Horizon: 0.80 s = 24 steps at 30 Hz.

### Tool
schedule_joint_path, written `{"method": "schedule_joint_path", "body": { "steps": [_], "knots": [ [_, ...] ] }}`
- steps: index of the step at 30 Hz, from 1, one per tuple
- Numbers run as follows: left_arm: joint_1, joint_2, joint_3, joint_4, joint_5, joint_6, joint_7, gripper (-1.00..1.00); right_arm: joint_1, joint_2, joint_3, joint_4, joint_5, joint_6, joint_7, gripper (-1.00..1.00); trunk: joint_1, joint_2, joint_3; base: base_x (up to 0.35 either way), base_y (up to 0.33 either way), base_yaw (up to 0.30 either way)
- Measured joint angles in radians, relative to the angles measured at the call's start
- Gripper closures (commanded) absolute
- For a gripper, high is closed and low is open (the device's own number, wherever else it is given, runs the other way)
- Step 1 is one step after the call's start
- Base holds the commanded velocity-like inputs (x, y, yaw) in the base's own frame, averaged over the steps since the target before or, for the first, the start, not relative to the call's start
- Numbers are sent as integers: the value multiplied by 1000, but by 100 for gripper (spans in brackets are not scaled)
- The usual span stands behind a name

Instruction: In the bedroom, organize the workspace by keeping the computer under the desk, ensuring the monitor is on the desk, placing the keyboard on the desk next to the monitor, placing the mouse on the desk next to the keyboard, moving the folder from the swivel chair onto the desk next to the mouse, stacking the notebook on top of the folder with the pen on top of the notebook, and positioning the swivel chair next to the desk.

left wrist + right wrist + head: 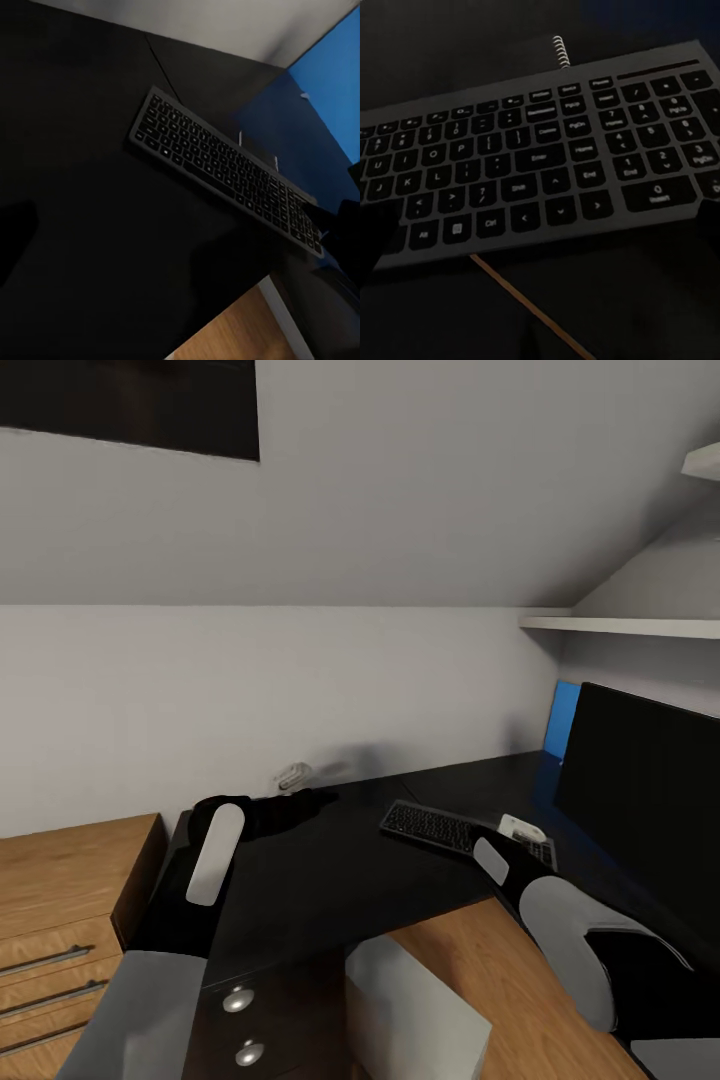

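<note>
**Spotter:** Where are we on the desk job?

**Operator:** Partway, I'd judge. The keyboard (452, 830) lies flat on the black tabletop (330, 870), just beside the monitor (640, 790), which stands upright on the same surface. Those two steps look done. The folder (566, 720) shows as a blue edge behind the monitor, by the wall, so it is off the chair, though I can't confirm it lies flat.

**Spotter:** The computer?

**Operator:** A light-grey box (415, 1010) sits under the tabletop, beside the drawers. I take that for the tower, in place.

**Spotter:** And the claws?

**Operator:** My right claw (497, 830) hovers at the keyboard's near end. From its wrist camera I'm close over the keys, but the fingers are dark blurs at the edges, so I cannot tell how wide it gapes or whether it grips anything. Left claw (290, 800) rests out over the tabletop; same story, too dark to read.

**Spotter:** What's left?

**Operator:** The pale (521, 827) thing at the right claw is part of the gripper itself, not the mouse. A spiral binding (559, 51) peeks from behind the keyboard, likely the notebook, so stacking remains.
</note>
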Motion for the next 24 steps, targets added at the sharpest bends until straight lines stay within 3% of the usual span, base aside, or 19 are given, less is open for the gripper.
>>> {"method": "schedule_joint_path", "body": {
  "steps": [5, 6, 9, 10, 13, 24],
  "knots": [
    [0, -1, -1, 3, 0, 0, 3, -100, 3, 0, 0, 0, 1, -13, 0, -100, 0, 0, 0, 0, 0, 0],
    [0, -1, -1, 8, -1, -1, 3, -100, 20, 7, 3, -1, 10, -62, -4, -100, 0, 0, 0, 0, 0, 0],
    [0, -2, -2, 9, -1, -1, 2, -100, 30, 24, 4, -2, 28, -88, -6, -100, 0, 0, 0, 0, 0, 0],
    [0, -3, -2, 9, -1, -2, 1, -100, 39, 52, 5, -2, 100, -123, -25, -100, 0, 0, 0, 0, 0, 0],
    [0, -3, -2, 9, -1, -1, 1, -100, 41, 61, 4, -2, 138, -137, -47, -100, 0, 0, 0, 0, 0, 0],
    [0, -3, -3, 9, -2, -2, 0, -100, 42, 66, 4, -3, 159, -146, -68, -100, 0, 0, 0, 0, 0, 0]
  ]
}}
